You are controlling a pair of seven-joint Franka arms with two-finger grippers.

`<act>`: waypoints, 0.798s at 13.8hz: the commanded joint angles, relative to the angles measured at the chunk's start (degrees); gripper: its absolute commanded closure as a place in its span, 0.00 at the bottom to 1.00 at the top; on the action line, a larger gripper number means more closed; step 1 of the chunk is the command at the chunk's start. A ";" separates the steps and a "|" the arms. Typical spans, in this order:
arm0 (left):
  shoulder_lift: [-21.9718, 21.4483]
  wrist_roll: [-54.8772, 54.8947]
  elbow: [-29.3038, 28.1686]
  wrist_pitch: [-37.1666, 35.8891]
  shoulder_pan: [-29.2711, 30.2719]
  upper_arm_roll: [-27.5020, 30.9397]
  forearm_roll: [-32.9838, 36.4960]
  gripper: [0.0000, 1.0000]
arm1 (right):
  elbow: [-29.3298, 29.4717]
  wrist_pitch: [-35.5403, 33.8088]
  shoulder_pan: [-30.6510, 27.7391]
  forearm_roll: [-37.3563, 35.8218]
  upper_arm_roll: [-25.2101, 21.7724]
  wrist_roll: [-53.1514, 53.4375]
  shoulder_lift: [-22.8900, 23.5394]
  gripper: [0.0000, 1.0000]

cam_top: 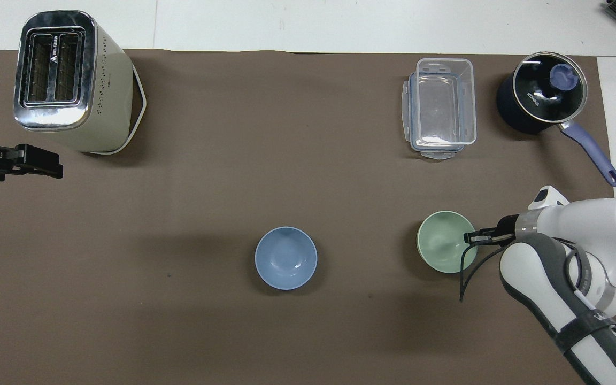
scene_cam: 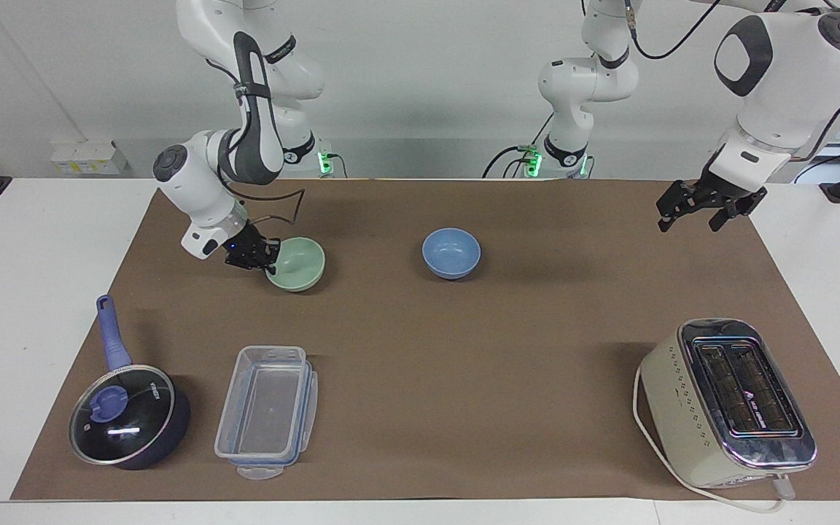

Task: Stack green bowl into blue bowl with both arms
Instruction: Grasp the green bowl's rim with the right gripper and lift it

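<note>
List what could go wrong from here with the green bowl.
1. The right end effector pinches the green bowl only at its rim, and the bowl sits tilted, so it may slip or swing when carried.
2. The blue bowl is the same size, so a tilted approach could knock it aside rather than nest.
3. The left end effector waits over the mat's edge, so a handover means a long reach.
</note>
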 commanded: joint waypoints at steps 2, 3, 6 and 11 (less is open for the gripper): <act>0.69 0.63 1.41 -1.41 0.65 -0.45 1.03 0.00 | 2.72 -6.98 0.20 2.21 0.93 -0.41 -3.31 1.00; 0.69 0.63 1.41 -1.41 0.65 -0.45 1.03 0.00 | 3.34 -8.04 1.77 2.21 0.93 0.81 -4.20 1.00; 0.69 0.63 1.41 -1.41 0.65 -0.45 1.03 0.00 | 4.83 -8.23 7.74 1.42 0.93 6.25 -5.35 1.00; 0.78 0.63 1.41 -0.79 0.73 -0.45 0.94 0.00 | 6.50 -7.88 18.28 1.33 0.93 18.54 -5.52 1.00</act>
